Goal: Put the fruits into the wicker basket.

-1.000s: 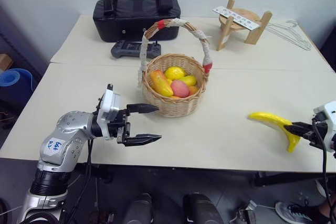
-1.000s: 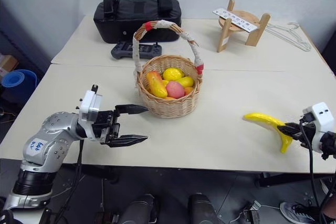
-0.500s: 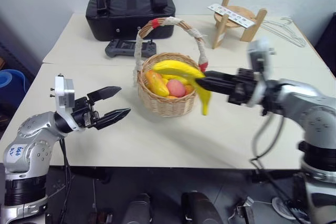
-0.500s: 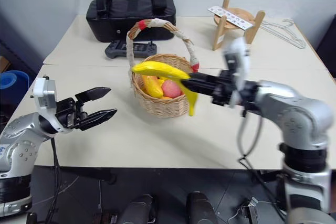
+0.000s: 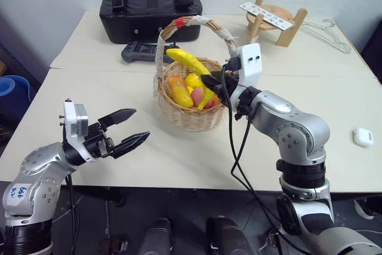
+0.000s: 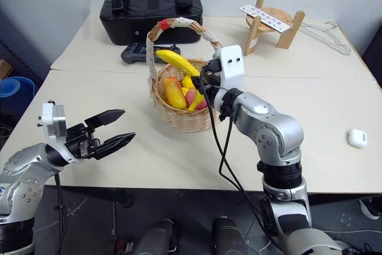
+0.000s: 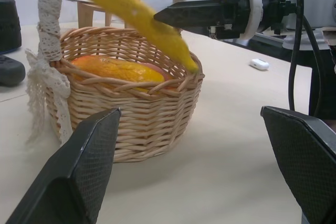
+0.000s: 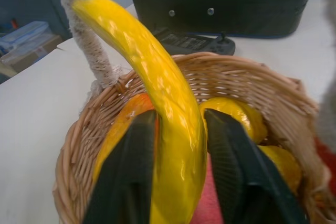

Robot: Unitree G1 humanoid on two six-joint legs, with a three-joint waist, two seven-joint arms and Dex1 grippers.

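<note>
the banana (image 5: 192,67) is held between the right gripper (image 5: 210,84) fingers, right over the wicker basket (image 5: 190,117), slanting down into it.

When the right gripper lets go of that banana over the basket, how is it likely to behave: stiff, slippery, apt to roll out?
The banana keeps its curve while pinched near its middle by the right gripper, so probably stiff and light. Its glossy skin suggests it may slip between the fingers. The wicker basket already holds piled fruits, so it could settle on top, perhaps leaning against the handle.
</note>
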